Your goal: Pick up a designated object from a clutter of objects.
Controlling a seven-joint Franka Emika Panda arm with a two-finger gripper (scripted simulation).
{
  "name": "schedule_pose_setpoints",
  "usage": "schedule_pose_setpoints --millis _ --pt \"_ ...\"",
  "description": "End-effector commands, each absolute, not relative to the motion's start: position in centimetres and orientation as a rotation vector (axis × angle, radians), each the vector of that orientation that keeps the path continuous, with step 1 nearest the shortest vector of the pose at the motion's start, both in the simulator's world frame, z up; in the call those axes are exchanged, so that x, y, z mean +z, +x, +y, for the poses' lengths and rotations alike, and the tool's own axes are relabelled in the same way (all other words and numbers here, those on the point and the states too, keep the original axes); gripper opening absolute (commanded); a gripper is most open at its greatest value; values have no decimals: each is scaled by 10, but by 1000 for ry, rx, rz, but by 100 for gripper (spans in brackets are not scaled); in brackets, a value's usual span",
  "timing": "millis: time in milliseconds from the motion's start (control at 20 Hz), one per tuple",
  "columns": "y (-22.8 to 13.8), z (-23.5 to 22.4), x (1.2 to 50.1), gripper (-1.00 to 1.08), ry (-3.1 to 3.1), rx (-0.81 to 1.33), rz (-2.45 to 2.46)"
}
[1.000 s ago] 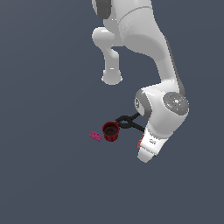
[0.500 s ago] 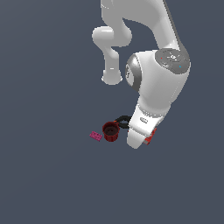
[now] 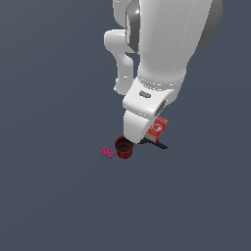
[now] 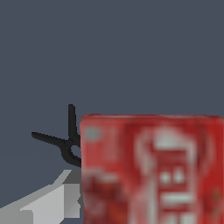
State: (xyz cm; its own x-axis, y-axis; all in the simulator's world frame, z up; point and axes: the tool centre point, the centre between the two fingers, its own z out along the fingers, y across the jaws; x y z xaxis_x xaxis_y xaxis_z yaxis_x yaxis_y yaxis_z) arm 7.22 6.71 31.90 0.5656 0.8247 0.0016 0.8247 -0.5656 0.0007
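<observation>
swung in over the clutter since a moment ago, covering part of the red box (image 3: 159, 127); gripper (image 3: 142, 139) state impossible to tell; beside red cup (image 3: 124, 148).

Arm (image 3: 164, 44): glossy white shell, thick rounded links, smooth cylindrical segments. Dark grey band and joint cap near upper links. Wrist housing (image 3: 147, 105) white, blocky, with small dark oval mark on face. Finger (image 4: 48, 203) light grey, flat-faced, angular edges. No cables or screws discernible.
</observation>
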Motion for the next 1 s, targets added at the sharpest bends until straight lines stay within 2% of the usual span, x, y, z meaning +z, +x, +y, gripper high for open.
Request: schedule_pose_setpoints --millis 0,450,950 --pt "70 56 342 -100 -2778 -1 -1464" --pt "68 31 394 -100 -2780 0 -1463" --pt "69 28 400 -100 -2780 0 -1462"
